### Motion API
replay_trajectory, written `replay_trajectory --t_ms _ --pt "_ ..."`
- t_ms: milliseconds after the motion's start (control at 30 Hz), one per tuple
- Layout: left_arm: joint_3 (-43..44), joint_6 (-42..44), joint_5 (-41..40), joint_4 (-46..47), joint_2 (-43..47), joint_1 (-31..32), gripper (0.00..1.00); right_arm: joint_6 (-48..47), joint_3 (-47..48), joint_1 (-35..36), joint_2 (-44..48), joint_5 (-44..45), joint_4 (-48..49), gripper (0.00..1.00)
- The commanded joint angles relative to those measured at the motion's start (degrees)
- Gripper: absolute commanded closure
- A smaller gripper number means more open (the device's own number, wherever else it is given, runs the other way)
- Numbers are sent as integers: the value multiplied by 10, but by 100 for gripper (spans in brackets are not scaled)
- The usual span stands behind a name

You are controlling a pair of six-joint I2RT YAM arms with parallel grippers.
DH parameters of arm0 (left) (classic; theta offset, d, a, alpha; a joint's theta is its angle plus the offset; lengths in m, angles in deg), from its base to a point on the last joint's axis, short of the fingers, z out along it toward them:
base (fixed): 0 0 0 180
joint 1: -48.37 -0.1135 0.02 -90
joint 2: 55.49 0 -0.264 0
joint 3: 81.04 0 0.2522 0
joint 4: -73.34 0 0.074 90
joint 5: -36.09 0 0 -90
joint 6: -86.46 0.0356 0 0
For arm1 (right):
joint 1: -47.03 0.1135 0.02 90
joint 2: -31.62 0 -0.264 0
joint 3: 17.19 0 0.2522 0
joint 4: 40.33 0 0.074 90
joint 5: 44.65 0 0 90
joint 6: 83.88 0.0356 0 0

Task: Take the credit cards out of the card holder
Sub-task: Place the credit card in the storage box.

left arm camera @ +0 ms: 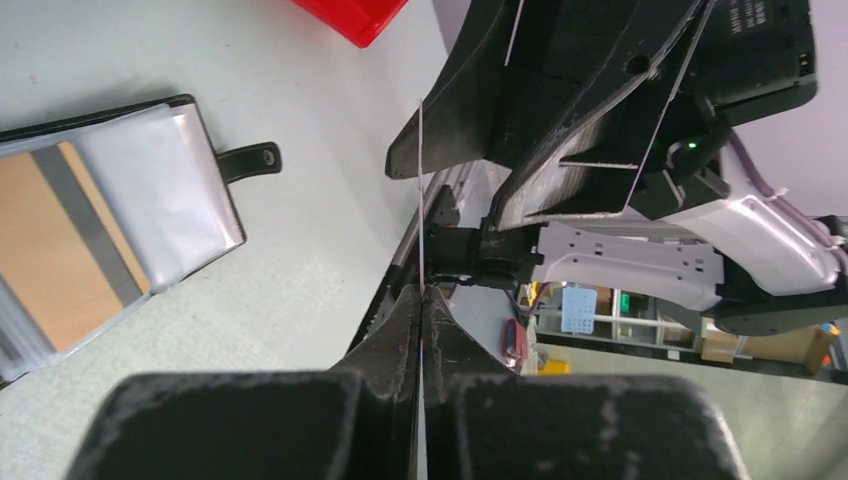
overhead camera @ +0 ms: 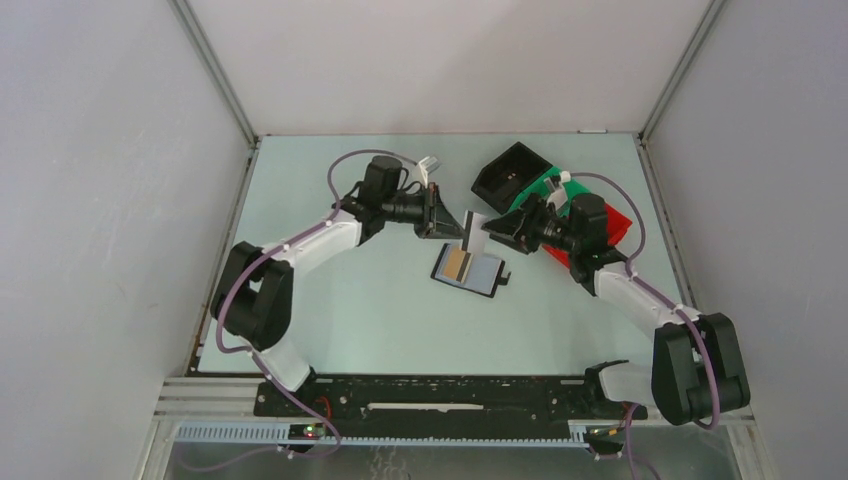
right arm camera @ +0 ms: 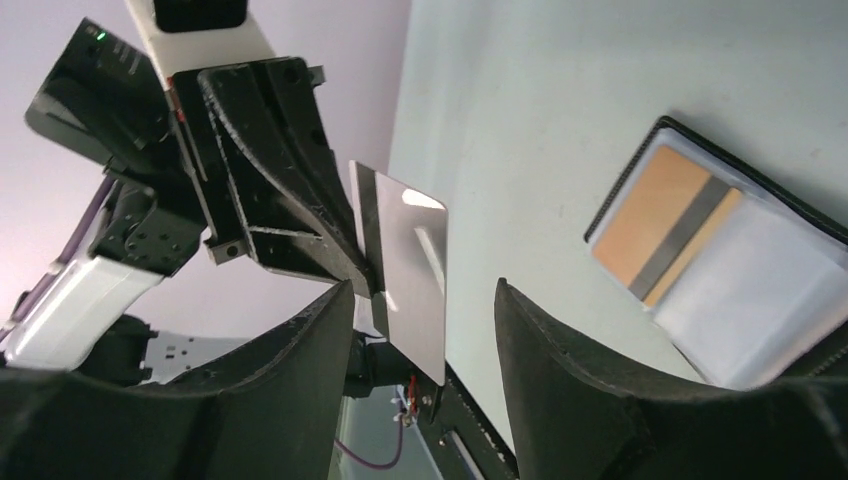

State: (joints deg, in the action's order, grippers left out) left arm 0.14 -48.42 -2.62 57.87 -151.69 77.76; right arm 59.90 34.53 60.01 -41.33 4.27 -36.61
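Observation:
The card holder [overhead camera: 468, 268] lies open on the table, showing an orange-tan piece with a grey stripe [overhead camera: 459, 264] in one pocket and a pale pocket beside it. It also shows in the left wrist view [left arm camera: 170, 190] and the right wrist view [right arm camera: 740, 290]. My left gripper [overhead camera: 455, 228] is shut on a pale grey credit card [overhead camera: 473, 232] and holds it upright above the holder. The card is edge-on in the left wrist view [left arm camera: 421, 200]. My right gripper [overhead camera: 497, 232] is open. Its jaws stand either side of the card [right arm camera: 405, 260] without closing on it.
A black open bin [overhead camera: 510, 170] stands at the back right, with a green piece [overhead camera: 545, 185] and a red piece [overhead camera: 615, 225] under the right arm. The holder's closure tab [left arm camera: 245, 160] points to the right. Grey walls enclose the table.

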Motion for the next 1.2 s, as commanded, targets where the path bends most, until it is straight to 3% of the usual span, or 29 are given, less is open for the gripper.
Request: replay_trajectory --t_ms 0,100,333,400,433,500,633,700,867,1167 --pt "28 -51 40 73 26 -3 100 28 -3 12 7 -33 77 38" --pt "23 -65 43 93 30 -3 100 40 -9 19 4 -34 97 41" --pt "13 -74 39 104 32 -3 100 51 -15 24 7 -31 115 72" --pt "14 -72 37 102 31 -3 100 40 -14 27 16 -16 90 85" --pt "16 -67 36 96 31 -3 100 32 -12 27 23 -5 71 98" --pt "22 -55 26 74 31 -3 99 10 -4 28 44 26 17 100" --pt "52 -11 -4 -16 30 -3 63 -38 33 24 82 118 -120 100" --pt "69 23 -29 -77 31 -4 51 -57 62 17 94 189 -206 100" --pt "75 56 -96 -137 47 -16 47 -104 170 15 68 398 -407 100" --pt "42 68 -145 -172 69 -37 47 -104 443 16 -170 664 -635 100"
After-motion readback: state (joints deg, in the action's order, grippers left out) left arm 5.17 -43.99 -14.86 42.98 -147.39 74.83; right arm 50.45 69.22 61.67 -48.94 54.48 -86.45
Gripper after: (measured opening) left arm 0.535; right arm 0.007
